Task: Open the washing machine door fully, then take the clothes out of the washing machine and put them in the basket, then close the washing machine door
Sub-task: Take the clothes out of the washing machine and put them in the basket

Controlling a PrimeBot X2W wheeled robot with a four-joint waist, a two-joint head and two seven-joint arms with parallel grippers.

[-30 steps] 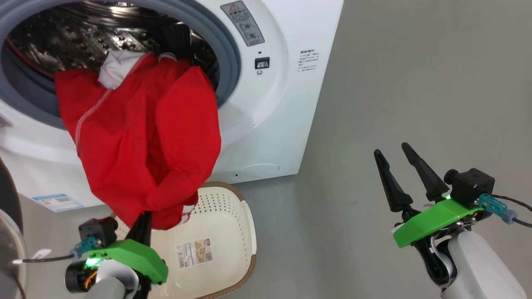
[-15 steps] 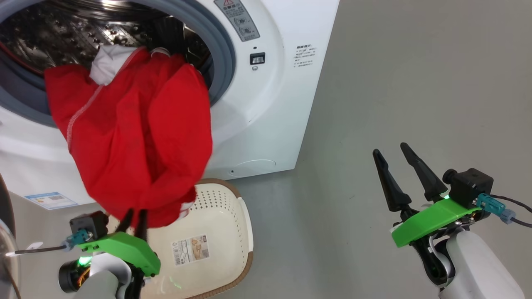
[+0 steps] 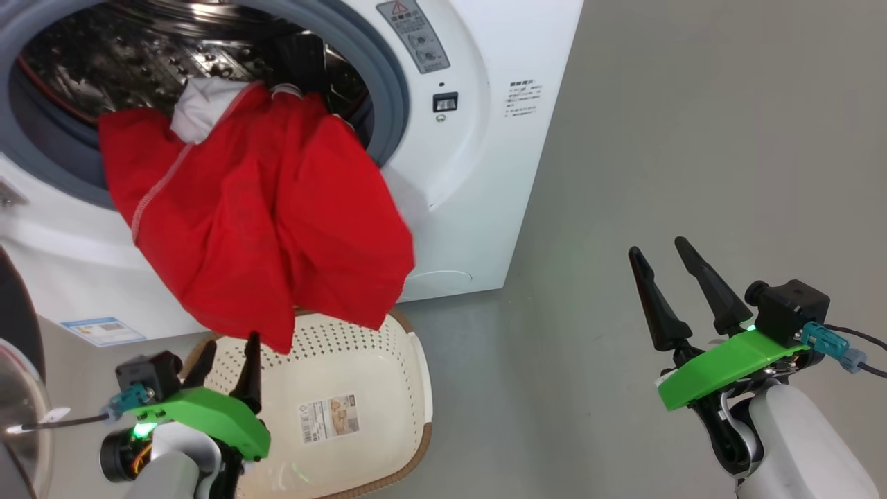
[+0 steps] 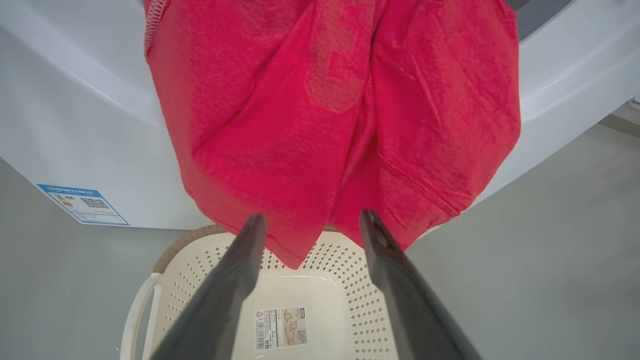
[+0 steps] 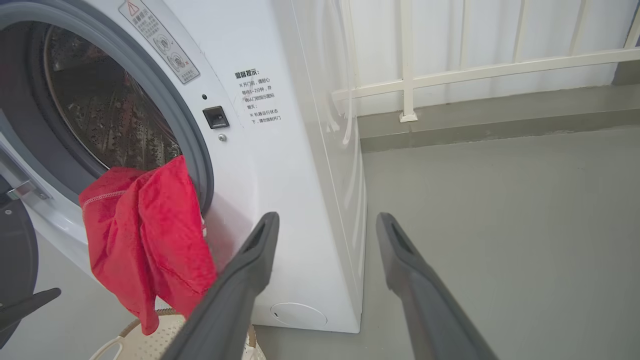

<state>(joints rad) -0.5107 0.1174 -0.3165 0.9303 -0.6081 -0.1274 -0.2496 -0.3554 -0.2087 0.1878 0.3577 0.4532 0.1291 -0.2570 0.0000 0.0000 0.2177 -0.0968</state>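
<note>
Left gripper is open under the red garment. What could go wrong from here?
1. The red garment is free of the open left gripper, but its top is draped over the rim of the washing machine. It may hang there instead of dropping into the basket.
2. If it slides off, its right part hangs past the basket's edge and could land on the floor.
3. Closing the door now would likely trap it.

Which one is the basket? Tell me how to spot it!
Find the big white washing machine with its round opening. Red clothes hang out of that opening, and just below their lowest tip, on the grey floor, sits the basket. It is the cream tub dotted with small holes, with a brown rim and a paper label on its bottom.
</note>
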